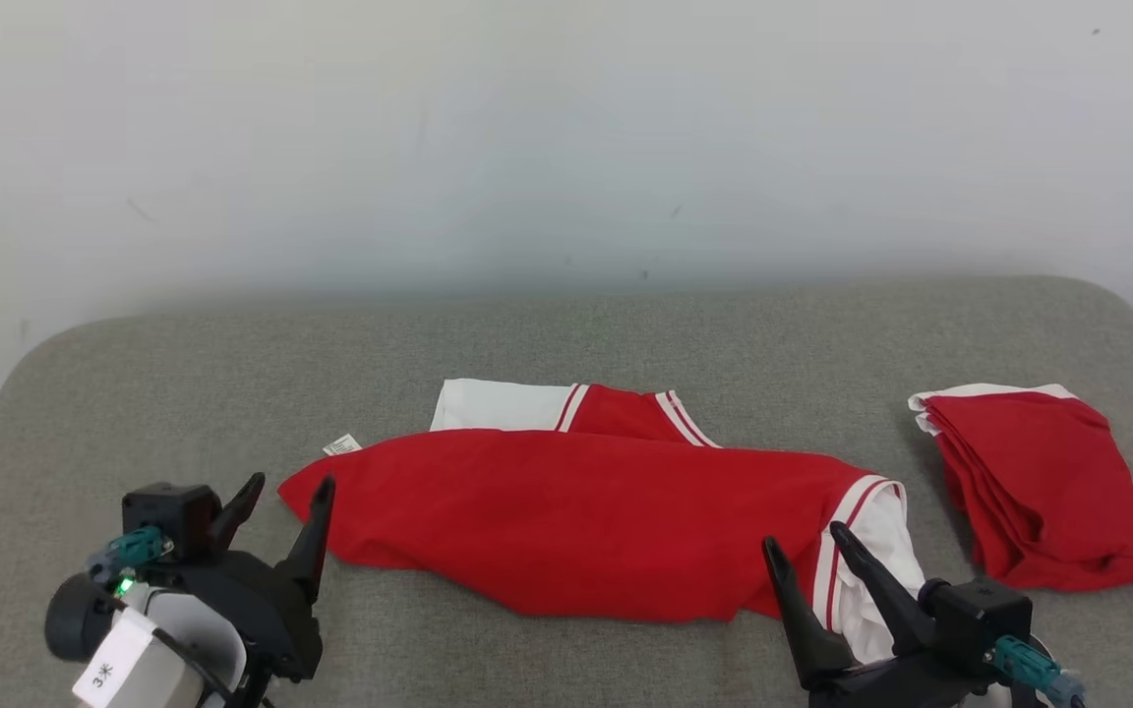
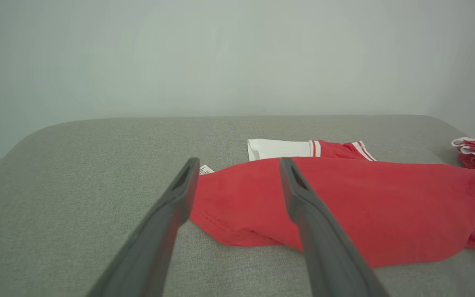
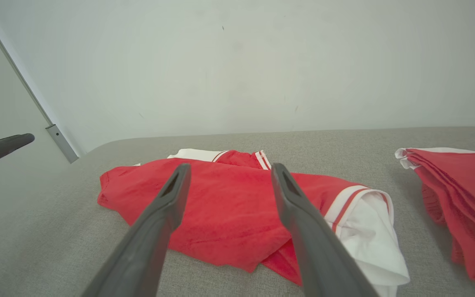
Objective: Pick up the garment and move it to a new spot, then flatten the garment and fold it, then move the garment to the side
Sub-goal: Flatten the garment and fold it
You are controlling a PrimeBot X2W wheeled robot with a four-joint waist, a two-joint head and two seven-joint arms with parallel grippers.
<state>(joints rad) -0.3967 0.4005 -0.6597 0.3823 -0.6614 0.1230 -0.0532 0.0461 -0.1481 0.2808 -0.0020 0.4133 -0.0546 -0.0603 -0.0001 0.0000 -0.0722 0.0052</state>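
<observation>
Both hands stand at the near edge of the table (image 1: 566, 334), one at each end of the garment. Left hand (image 1: 291, 482): fingers spread wide, holding nothing, tips just beside the garment's pointed left corner. Right hand (image 1: 805, 536): fingers equally wide, holding nothing, tips in front of the striped right sleeve (image 1: 871, 560). Contact with the cloth cannot be confirmed for either hand.

Step in hand, as judged: flatten and fold. The garment (image 1: 576, 511) lies at the middle of the table and is neither flat nor squarely folded.

Next move, as judged:
1. Lower each hand onto its own end of the garment.
2. Close on a single edge, not on a bunched stack of layers.
3. Draw the two ends apart to remove slack before folding.

Garment condition: red jersey body with white sleeves and red-and-white striped bands. The body appears doubled over itself along its length, with a curved, uneven near edge. One white sleeve (image 1: 498, 405) projects flat from behind the far edge. The right sleeve is crumpled. A small white label (image 1: 341, 444) shows near the left corner.

A second red garment (image 1: 1048, 482) lies folded at the right side of the table, well apart.
</observation>
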